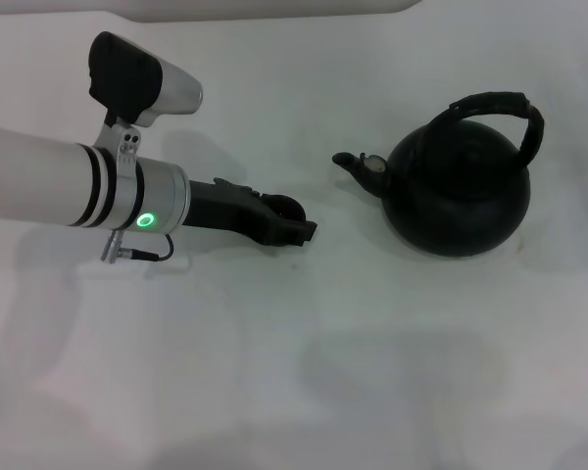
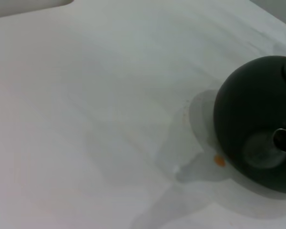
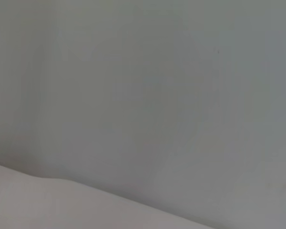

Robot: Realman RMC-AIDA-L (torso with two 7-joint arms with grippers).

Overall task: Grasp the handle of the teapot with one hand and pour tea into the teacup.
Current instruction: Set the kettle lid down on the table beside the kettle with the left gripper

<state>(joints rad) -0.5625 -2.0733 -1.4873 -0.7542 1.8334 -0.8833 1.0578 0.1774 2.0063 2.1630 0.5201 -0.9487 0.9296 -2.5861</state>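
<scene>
The matte black teapot stands upright on the white table at the right of the head view. Its arched black handle rises over its top and its short spout points left. My left gripper hovers low over the table, a short way left of the spout and apart from the teapot. A small dark round shape sits right at the gripper's tip; it may be the teacup, mostly hidden. The left wrist view shows the teapot and its spout opening. My right gripper is out of view.
The white table spreads all around. Its far edge with a pale raised rim runs along the top of the head view. A small orange speck lies on the table beside the teapot. The right wrist view shows only a plain pale surface.
</scene>
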